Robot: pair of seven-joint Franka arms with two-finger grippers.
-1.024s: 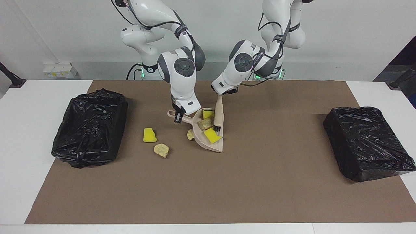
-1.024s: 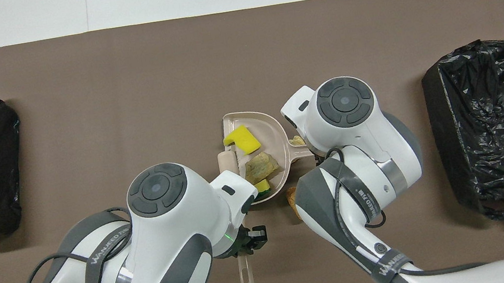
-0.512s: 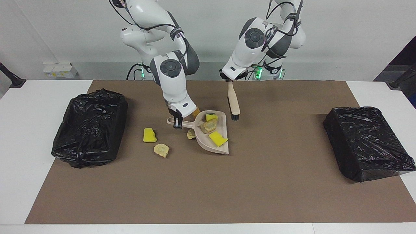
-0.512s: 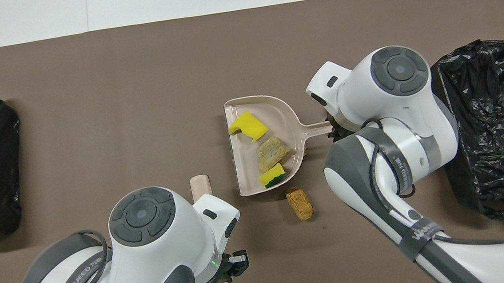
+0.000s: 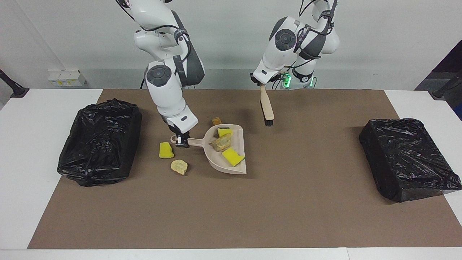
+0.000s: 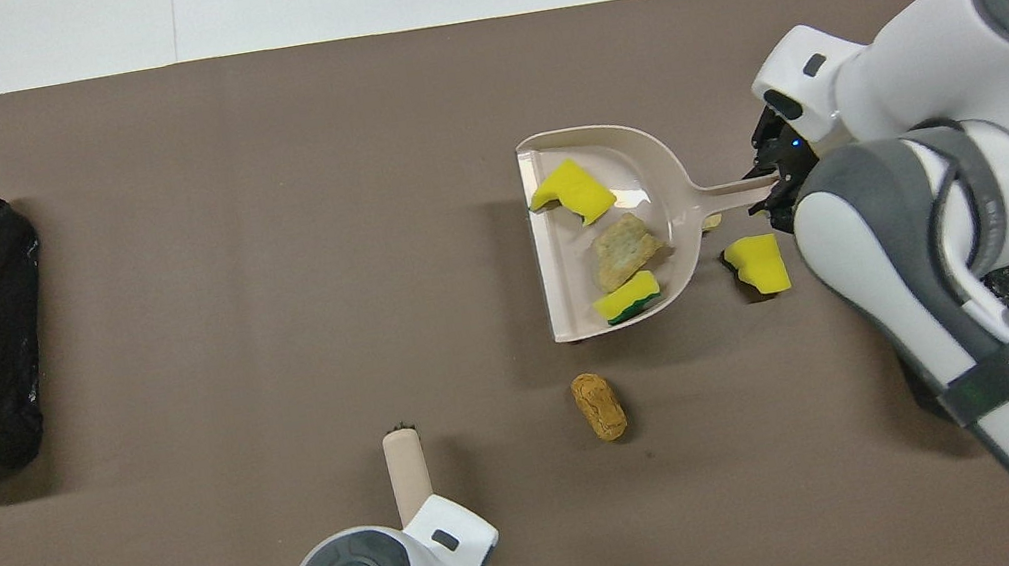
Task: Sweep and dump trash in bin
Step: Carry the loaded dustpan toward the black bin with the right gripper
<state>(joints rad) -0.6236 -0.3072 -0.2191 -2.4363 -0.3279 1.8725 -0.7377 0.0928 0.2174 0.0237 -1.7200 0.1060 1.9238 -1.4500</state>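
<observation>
Both arms had glossy white shells with dark grey joint sections and round grey caps, ringed and dimpled, at the joints. Black cables looped along the upper links. Grey bands bore white lettering, only partly legible. Green lights glowed at the bases. Each wrist ended in a white flange carrying small black fittings.

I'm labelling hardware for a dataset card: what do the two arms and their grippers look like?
Both arms, the left arm and right arm, are glossy white with dark grey joint bands and round grey joint caps. Black cables loop along them. Each gripper, left gripper and right gripper, is small and black.
</observation>
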